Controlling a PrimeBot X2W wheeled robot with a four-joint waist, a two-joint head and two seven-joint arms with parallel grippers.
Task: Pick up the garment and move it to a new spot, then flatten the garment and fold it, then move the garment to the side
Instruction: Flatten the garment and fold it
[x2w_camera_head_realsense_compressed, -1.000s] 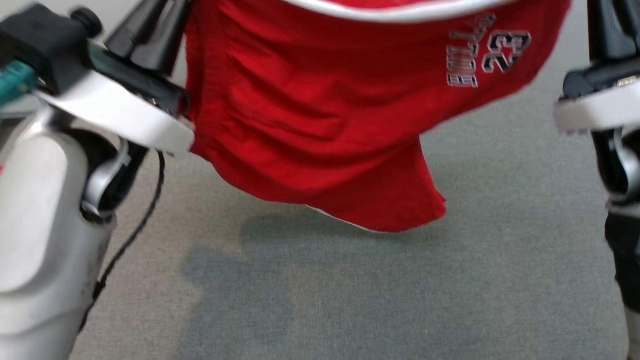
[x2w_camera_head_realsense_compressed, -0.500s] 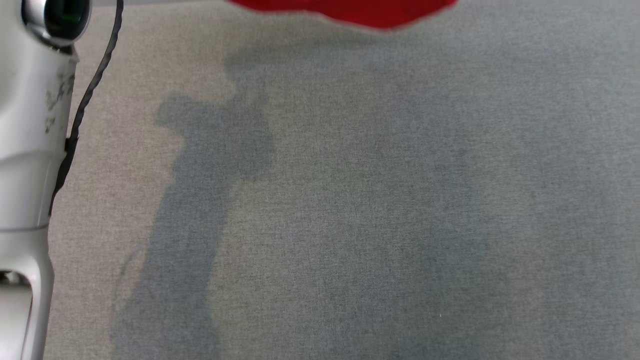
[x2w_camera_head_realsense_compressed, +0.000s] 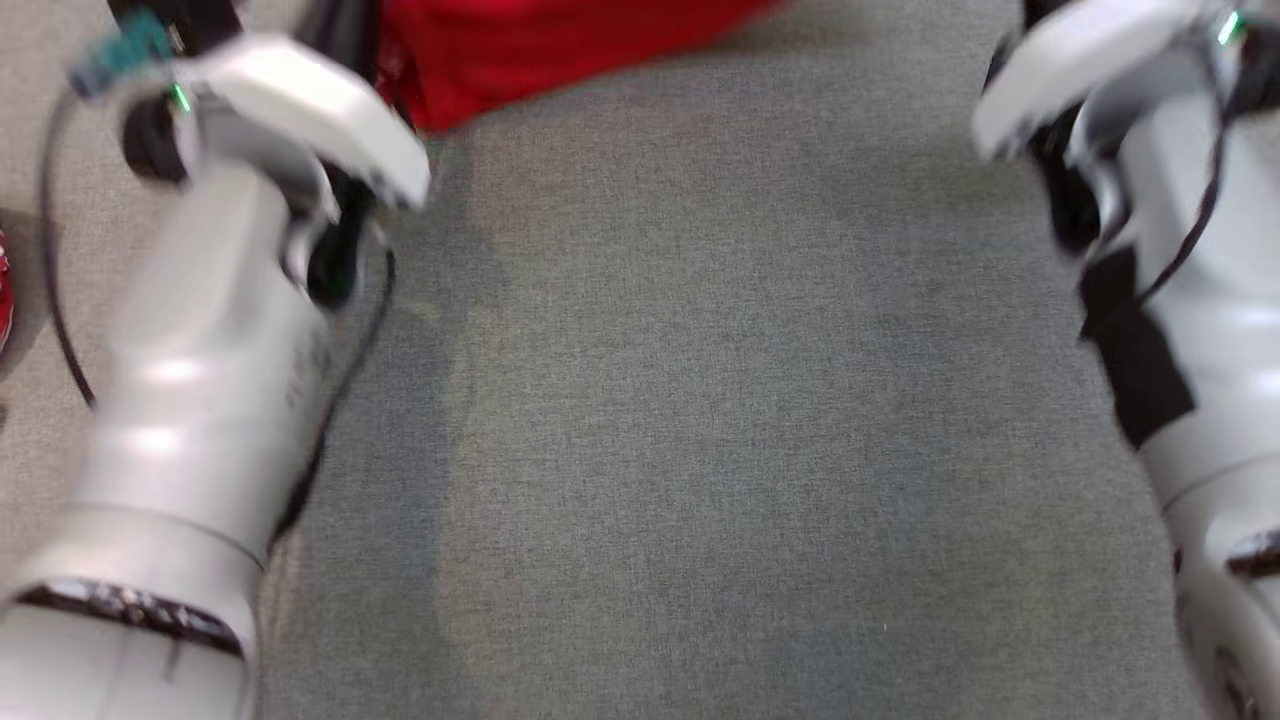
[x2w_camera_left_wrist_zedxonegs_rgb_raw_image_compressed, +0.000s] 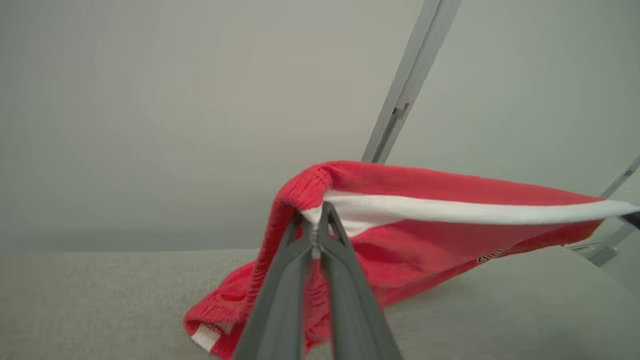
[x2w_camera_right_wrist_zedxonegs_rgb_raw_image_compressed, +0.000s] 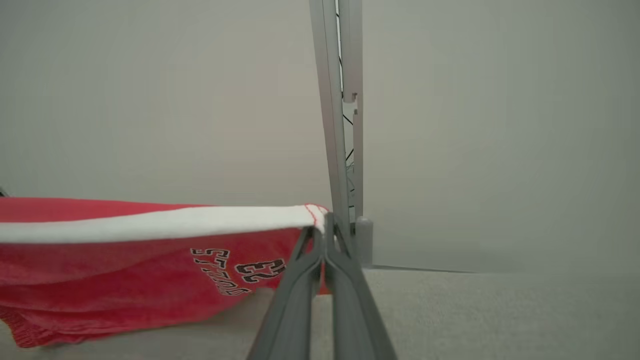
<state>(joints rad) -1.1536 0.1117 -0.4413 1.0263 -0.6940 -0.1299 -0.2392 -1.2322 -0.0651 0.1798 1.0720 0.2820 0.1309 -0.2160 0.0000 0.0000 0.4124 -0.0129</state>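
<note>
A grey surface (x2w_camera_head_realsense_compressed: 700, 400) of fine woven cloth took up most of the head view. It was flat and matte, and it lay bare from the centre down to the bottom edge. A plain pale wall (x2w_camera_right_wrist_zedxonegs_rgb_raw_image_compressed: 150, 100) rose behind it in both wrist views.

The left arm (x2w_camera_head_realsense_compressed: 200, 380) ran up the left side of the head view and the right arm (x2w_camera_head_realsense_compressed: 1220, 330) up the right side. Both were smooth glossy white shells, blurred, with a wide open lane between them.

The garment (x2w_camera_head_realsense_compressed: 540, 50) was a red knit with a ribbed, dimpled texture. It sat at the top of the head view, left of centre. In the wrist views it hung stretched between the grippers, with its white band (x2w_camera_right_wrist_zedxonegs_rgb_raw_image_compressed: 150, 222) pulled into a taut, nearly straight line. The fabric below sagged in soft folds that appeared to rest on the surface. A dark print (x2w_camera_right_wrist_zedxonegs_rgb_raw_image_compressed: 240, 275) reading 23 showed upside down left of centre in the lower half of the right wrist view.

A slim grey metal post (x2w_camera_right_wrist_zedxonegs_rgb_raw_image_compressed: 335, 125) stood upright at the far edge, just behind the right corner of the garment.

The left gripper (x2w_camera_left_wrist_zedxonegs_rgb_raw_image_compressed: 315, 225) had its fingers pressed together on the band's left end. The right gripper (x2w_camera_right_wrist_zedxonegs_rgb_raw_image_compressed: 327, 222) was likewise pinched tight on the right corner.

A thin black cable (x2w_camera_head_realsense_compressed: 340, 400) curved along the left arm.
</note>
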